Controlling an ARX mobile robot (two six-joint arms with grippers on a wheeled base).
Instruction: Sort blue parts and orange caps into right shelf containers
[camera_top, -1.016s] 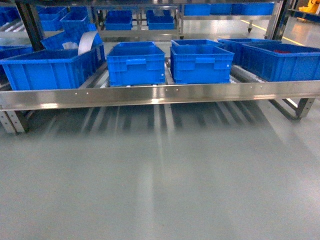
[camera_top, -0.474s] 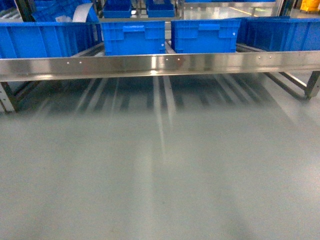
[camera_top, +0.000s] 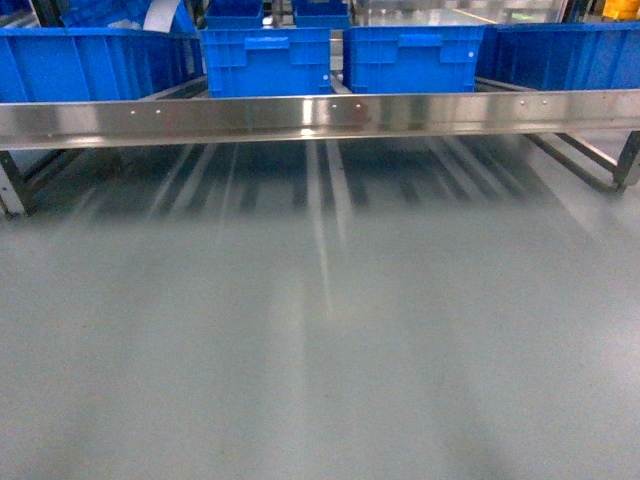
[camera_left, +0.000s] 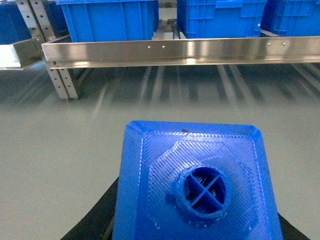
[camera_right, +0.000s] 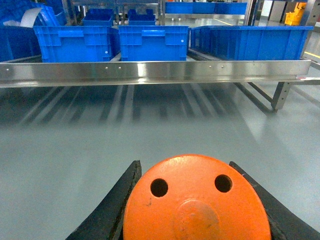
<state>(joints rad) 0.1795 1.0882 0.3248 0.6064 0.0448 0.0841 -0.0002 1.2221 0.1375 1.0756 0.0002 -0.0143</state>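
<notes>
I am carrying a blue part (camera_left: 195, 185) clamped in the left gripper (camera_left: 195, 220) and an orange cap (camera_right: 195, 200) clamped in the right gripper (camera_right: 195, 210), both facing the bins (camera_top: 265, 60) along the frame's top, ready for dropping.

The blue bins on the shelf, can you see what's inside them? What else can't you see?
- Bins' insides: head view looks at their fronts only; the shelf's front rail covers their bottoms.
- Blue part: left wrist view's bottom edge cuts it off, and it hides the left claw's tips.
- Orange cap: its side is out of sight in the right wrist view; only the top shows.
- Neither claw shows in the head view.
</notes>
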